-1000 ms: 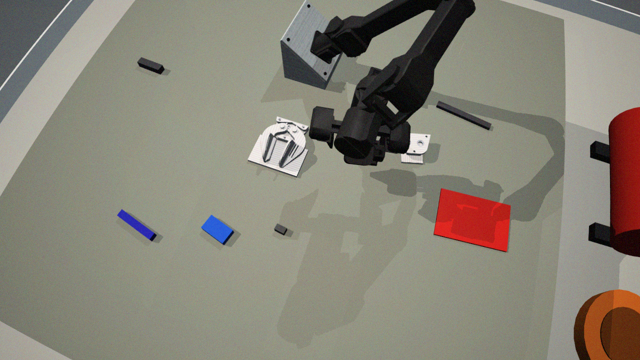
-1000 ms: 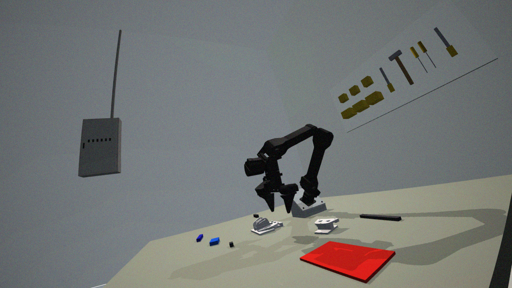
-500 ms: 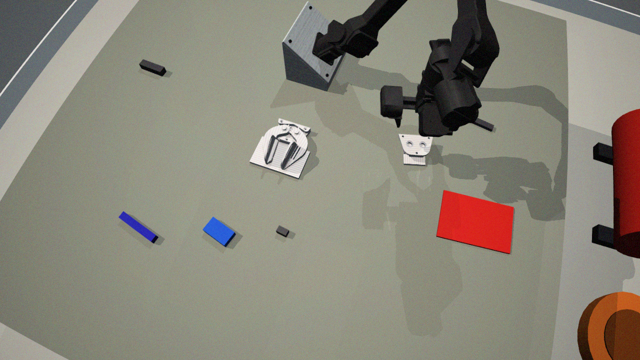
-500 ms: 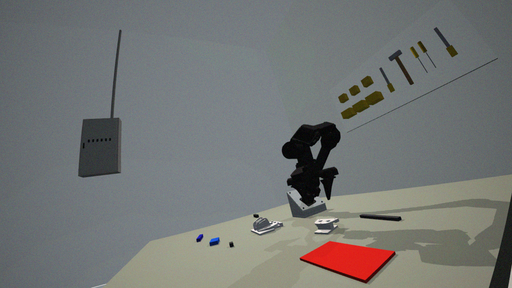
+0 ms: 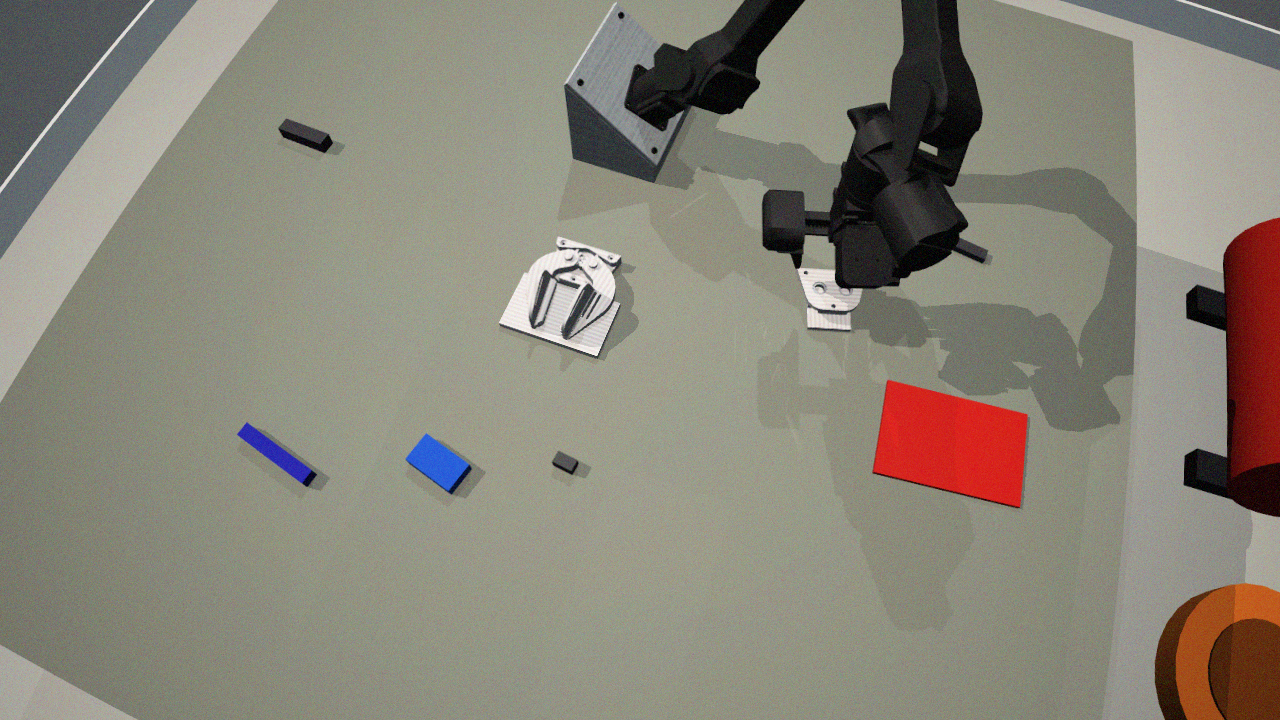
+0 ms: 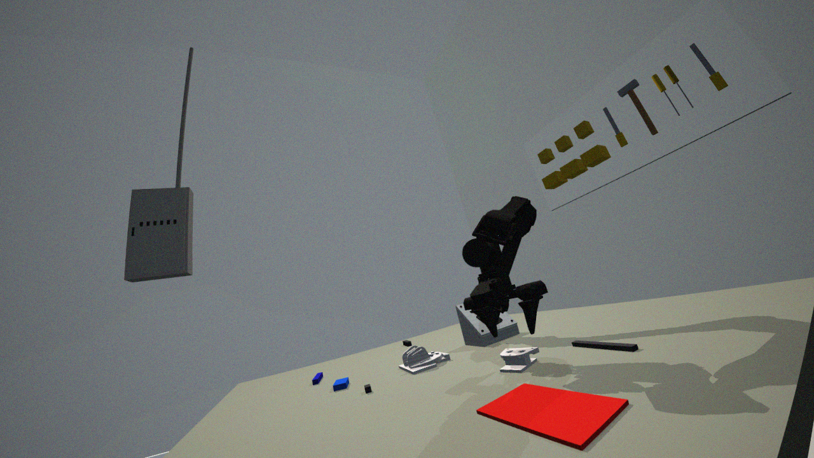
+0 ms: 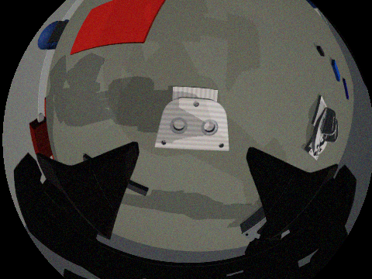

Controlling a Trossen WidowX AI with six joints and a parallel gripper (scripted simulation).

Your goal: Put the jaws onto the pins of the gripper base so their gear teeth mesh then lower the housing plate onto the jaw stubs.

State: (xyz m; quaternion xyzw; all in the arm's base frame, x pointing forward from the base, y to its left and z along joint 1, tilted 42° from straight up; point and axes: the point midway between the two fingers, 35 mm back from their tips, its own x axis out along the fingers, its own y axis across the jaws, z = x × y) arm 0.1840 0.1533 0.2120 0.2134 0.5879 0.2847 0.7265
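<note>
The white gripper base (image 5: 515, 315) (image 7: 318, 110) lies left of the arm in the top view. A left jaw (image 5: 540, 300) and a right jaw (image 5: 581, 311) stand on it, spread apart; their gear teeth are too small to judge. The white housing plate (image 5: 819, 299) (image 6: 519, 351) (image 7: 191, 136) rests on a small white stand (image 5: 827, 320) (image 6: 510, 370) (image 7: 194, 93). Its two round holes face up. My gripper (image 6: 513, 333) (image 7: 194, 150) is wide open and empty above the housing plate, one finger to each side. One fingertip is hidden in the top view.
A red panel (image 5: 950, 443) (image 6: 552, 413) lies in front of the stand, and a black bar (image 6: 604, 345) (image 7: 139, 187) behind it. A blue block (image 5: 436, 461), a dark blue bar (image 5: 275, 454) and a small black block (image 5: 564, 462) lie in front. The wedge mount (image 5: 604, 134) stands behind.
</note>
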